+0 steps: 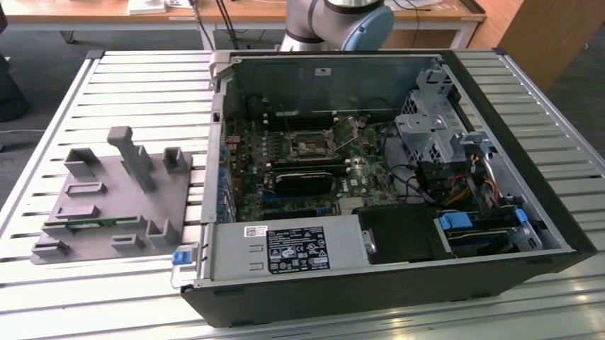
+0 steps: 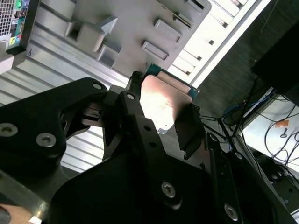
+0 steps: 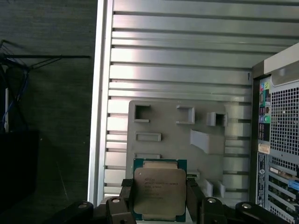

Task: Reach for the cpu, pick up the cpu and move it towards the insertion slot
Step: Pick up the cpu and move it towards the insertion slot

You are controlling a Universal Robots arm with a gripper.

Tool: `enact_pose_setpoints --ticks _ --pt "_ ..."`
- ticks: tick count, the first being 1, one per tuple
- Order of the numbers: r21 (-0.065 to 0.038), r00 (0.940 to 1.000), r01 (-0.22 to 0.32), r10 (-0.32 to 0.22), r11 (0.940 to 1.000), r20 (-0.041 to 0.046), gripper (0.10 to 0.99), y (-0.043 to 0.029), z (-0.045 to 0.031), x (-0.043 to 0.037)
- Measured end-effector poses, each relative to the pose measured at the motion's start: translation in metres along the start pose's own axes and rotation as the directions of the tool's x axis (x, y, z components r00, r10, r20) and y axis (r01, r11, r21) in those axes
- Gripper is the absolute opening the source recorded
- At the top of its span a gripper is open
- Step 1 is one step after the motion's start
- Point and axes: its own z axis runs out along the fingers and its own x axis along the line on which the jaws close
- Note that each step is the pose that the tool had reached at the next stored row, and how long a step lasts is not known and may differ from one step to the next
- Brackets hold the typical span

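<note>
Plainly, the gripper (image 3: 160,199) was clamped on the cpu (image 3: 160,192): in the first wrist view its two black fingers (image 3: 127,198) pressed against opposite edges of the chip, whose silver lid faced the camera with a green rim showing round it. In the second wrist view the same hold showed from the other side, the gripper (image 2: 161,112) closed on the cpu (image 2: 163,105), with light glaring off the metal top.

The chip hung in the air above the grey holder tray (image 3: 177,135), over one edge of it, and the slatted metal table (image 3: 177,56) lay beneath. The ported rear panel of the computer case (image 3: 280,140) stood close beside the tray.

In the exterior view the grey holder tray (image 1: 104,205) sat on the slatted metal table (image 1: 142,78) at the exterior view's left, just beside the open computer case (image 1: 378,297). A narrow green strip (image 1: 95,225) lay in one of its pockets. Inside the case, the insertion slot (image 1: 307,145) sat on the motherboard, a dark square in a silvery frame, well apart from the held chip. The robot arm (image 1: 341,21) rose behind the case.
</note>
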Motion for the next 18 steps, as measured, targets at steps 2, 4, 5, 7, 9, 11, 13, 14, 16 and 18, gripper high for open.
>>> enact_pose_setpoints --ticks 2,4,5,7,9,11,13,14,16,18 --pt "0.000 1.0000 0.000 0.000 1.0000 -0.0001 0.541 -0.0001 -0.0001 -0.0031" --pt "0.000 1.0000 0.000 0.000 1.0000 -0.0002 0.541 -0.0002 -0.0001 -0.0083" --pt "0.000 1.0000 0.000 0.000 1.0000 -0.0001 0.541 -0.0003 -0.0001 -0.0113" --pt "0.000 1.0000 0.000 0.000 1.0000 0.0001 0.541 -0.0004 0.0000 -0.0154" --pt "0.000 1.0000 0.000 0.000 1.0000 -0.0001 0.541 -0.0005 -0.0002 -0.0199" --pt "0.000 1.0000 0.000 0.000 1.0000 -0.0001 0.541 -0.0006 -0.0002 -0.0249" --pt "0.000 1.0000 0.000 0.000 1.0000 0.0000 0.541 -0.0008 -0.0001 -0.0299" --pt "0.000 1.0000 0.000 0.000 1.0000 0.0000 0.541 -0.0008 -0.0002 -0.0324" --pt "0.000 1.0000 0.000 0.000 1.0000 -0.0001 0.541 -0.0009 -0.0002 -0.0367" --pt "0.000 1.0000 0.000 0.000 1.0000 -0.0001 0.541 -0.0010 -0.0002 -0.0395"
